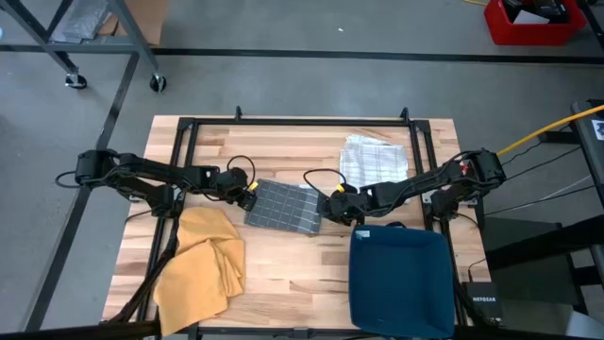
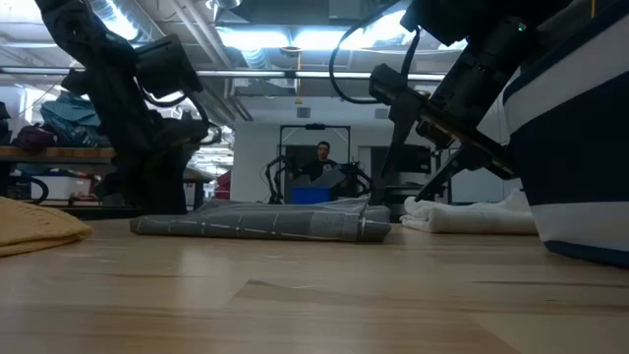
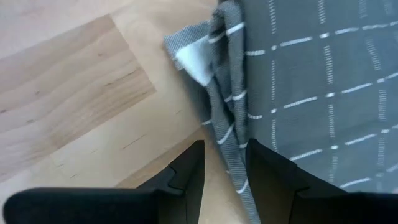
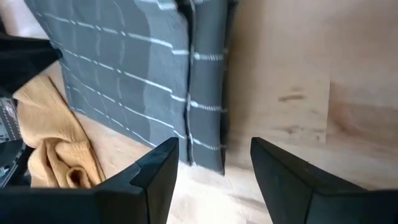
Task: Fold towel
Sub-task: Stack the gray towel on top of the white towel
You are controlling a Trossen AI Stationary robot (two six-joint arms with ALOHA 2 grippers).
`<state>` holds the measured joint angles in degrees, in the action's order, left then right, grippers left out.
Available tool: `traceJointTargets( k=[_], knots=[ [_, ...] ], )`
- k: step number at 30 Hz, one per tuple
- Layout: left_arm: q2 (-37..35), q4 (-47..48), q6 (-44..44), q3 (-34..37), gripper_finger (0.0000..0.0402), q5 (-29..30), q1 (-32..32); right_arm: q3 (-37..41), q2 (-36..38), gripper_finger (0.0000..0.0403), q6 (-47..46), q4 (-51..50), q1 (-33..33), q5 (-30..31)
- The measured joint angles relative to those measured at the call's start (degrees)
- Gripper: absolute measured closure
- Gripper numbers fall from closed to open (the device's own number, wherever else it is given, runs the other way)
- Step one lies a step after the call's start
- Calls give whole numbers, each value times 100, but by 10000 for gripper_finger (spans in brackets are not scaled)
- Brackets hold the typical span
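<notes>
A grey towel [image 1: 283,206] with a white grid lies folded flat at the middle of the table, and its long side faces the low view [image 2: 265,224]. My left gripper [image 1: 250,194] is open at the towel's left edge. In the left wrist view its fingers [image 3: 225,171] stand on either side of that rumpled edge [image 3: 231,124], near a corner with a white tag [image 3: 194,62]. My right gripper [image 1: 330,206] is open at the towel's right side. Its fingers [image 4: 214,180] point down over the folded right edge [image 4: 208,118], with nothing between them. My left gripper comes slanting down from the table's left with one finger [image 3: 267,168] over the towel and the other [image 3: 189,171] over bare wood. I cannot tell whether either finger touches the towel's edge fold [image 3: 235,180], which runs between them and lies flat on the table.
A crumpled yellow cloth [image 1: 203,260] lies at the near left, a dark blue bin [image 1: 401,279] at the near right, and a white checked cloth [image 1: 373,159] at the far right. A black frame [image 1: 302,121] rims the table. A person [image 2: 322,157] sits far behind.
</notes>
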<state>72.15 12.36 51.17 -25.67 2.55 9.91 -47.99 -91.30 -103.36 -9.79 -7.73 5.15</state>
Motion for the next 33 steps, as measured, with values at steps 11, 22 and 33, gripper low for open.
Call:
traceJointTargets(
  k=[11, 22, 33],
  knots=[
    [338, -768, 118, -2, 295, -365, 0, 0, -880, 197, -58, 1195, 0, -478],
    [340, -848, 134, -2, 295, -410, -9, -24, -1220, 197, -183, 1550, 19, -188],
    [360, -1203, -255, -2, 304, -756, -17, -3, -1256, 207, 39, 1864, 267, 207]
  ],
)
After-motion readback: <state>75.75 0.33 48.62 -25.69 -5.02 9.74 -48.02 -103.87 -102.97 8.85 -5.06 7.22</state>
